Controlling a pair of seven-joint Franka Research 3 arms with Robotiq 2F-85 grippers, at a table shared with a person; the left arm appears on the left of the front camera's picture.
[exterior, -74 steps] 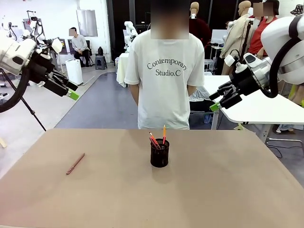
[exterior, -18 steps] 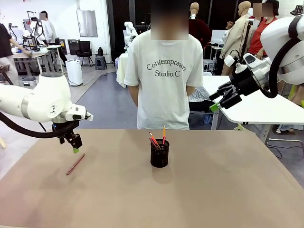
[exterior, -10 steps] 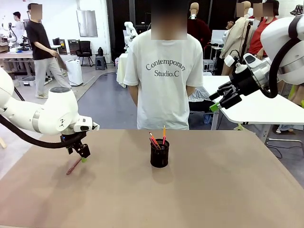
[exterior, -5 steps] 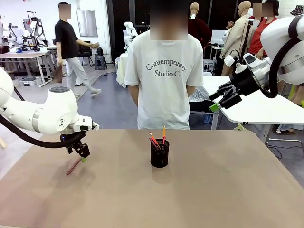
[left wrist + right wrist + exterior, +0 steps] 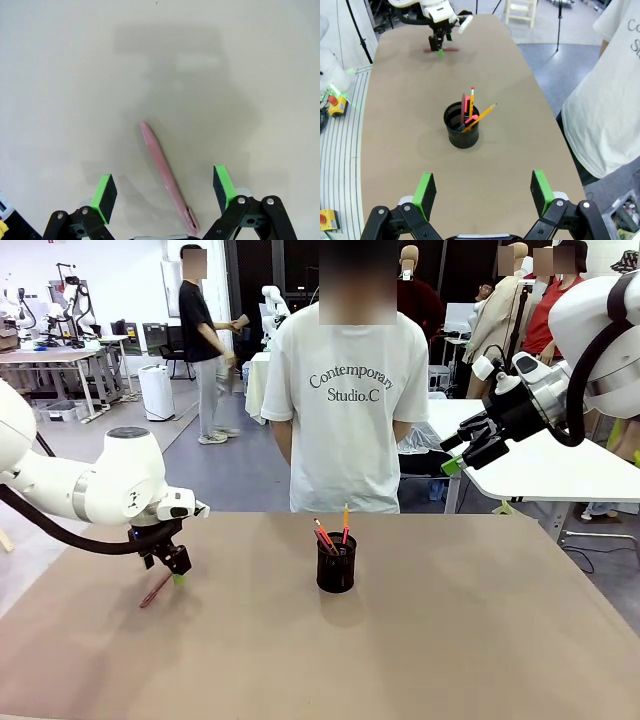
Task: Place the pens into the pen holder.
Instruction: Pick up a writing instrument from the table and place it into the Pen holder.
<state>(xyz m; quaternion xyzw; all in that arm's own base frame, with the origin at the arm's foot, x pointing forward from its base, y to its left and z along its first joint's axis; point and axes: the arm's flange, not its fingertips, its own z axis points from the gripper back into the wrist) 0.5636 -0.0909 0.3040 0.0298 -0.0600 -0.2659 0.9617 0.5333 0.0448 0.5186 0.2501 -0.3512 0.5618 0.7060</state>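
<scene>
Lying between the left gripper's spread fingers: pink pen.

Beyond the brown table: grey floor, white back wall, a white side table (right side), a black chair, bright even lighting.

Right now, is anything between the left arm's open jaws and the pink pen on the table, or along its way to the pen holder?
Nothing visible. The left gripper straddles the pink pen with its jaws open, and bare table lies between the pen and the pen holder.
</scene>
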